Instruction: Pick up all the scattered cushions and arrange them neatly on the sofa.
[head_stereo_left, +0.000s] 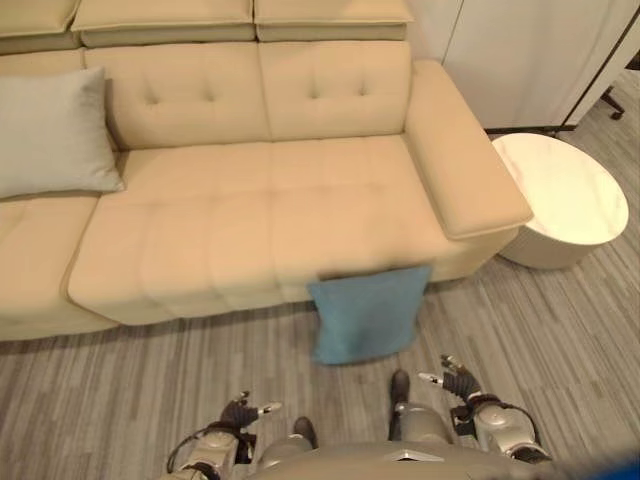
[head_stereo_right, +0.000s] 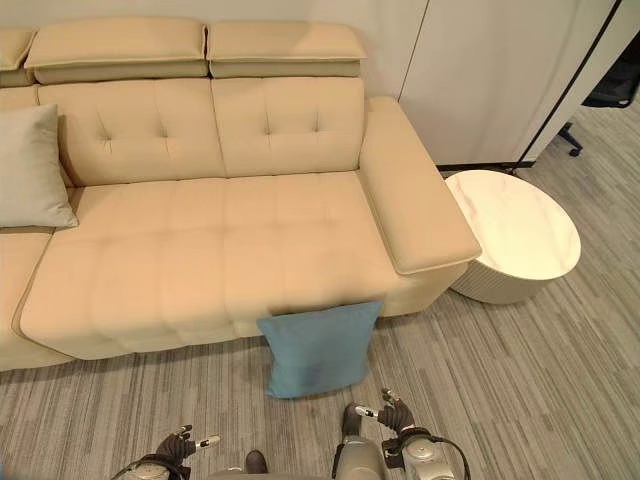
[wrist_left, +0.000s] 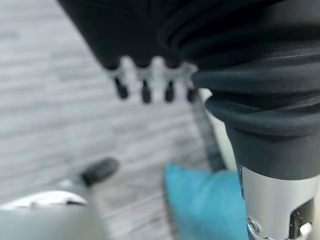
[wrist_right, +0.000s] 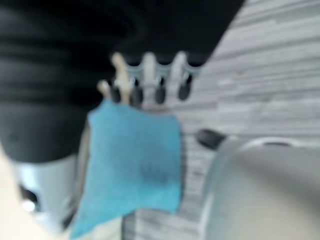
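Both hands, left hand (head_stereo_left: 240, 412) and right hand (head_stereo_left: 458, 382), hang empty with fingers relaxed, the soft, light blue cushion (head_stereo_left: 366, 314) just ahead, best grabbed by its top corners.

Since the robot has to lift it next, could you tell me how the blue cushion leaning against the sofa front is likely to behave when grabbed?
The blue cushion looks soft, so it would probably sag and fold if held by one corner. It seems light for its bulk. It stands on the floor propped against the sofa, so a push may well topple it flat.
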